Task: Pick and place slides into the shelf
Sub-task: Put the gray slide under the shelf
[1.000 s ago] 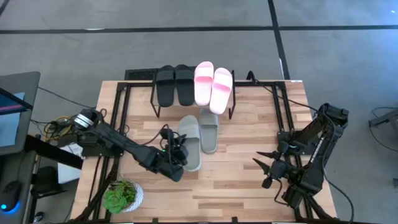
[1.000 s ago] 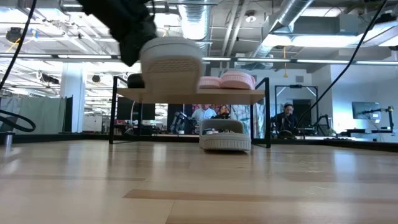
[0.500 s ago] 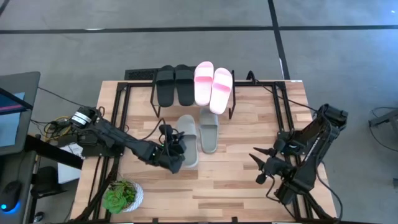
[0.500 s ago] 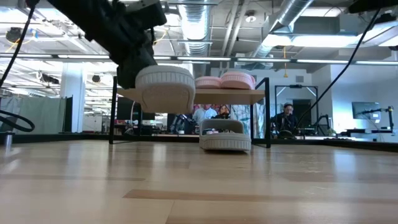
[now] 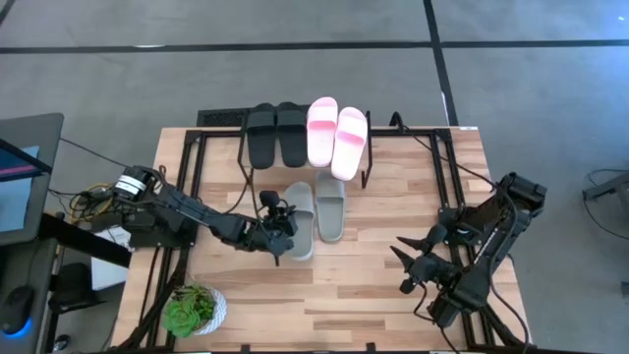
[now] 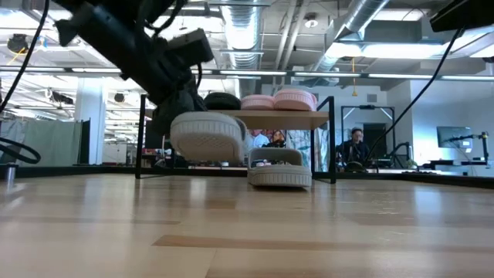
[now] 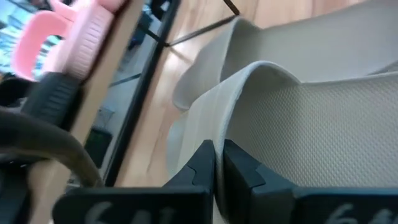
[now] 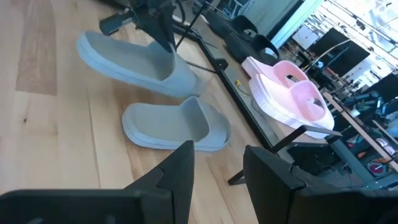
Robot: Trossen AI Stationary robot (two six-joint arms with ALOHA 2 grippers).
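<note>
Slides first: on the shelf (image 5: pixel 257 157) top the black pair (image 5: pixel 276 134) sits left and the pink pair (image 5: pixel 336 135) right, side by side, so the grey-green pair is what remains. Left gripper (image 5: pixel 278 224) has one grey-green slide (image 5: pixel 299 220) pinched by the edge of its strap, carried clear of the tabletop just in front of the shelf, toe aimed at the rack. Its partner, the other grey-green slide (image 5: pixel 330 206), lies flat beneath the shelf's front edge. Looks like the placing step: next, slide this one in under the plank beside its mate, level and clear of the metal legs. Over right, the right gripper (image 5: pixel 411 264) waits near the table's front corner, fingers partly spread, empty.
</note>
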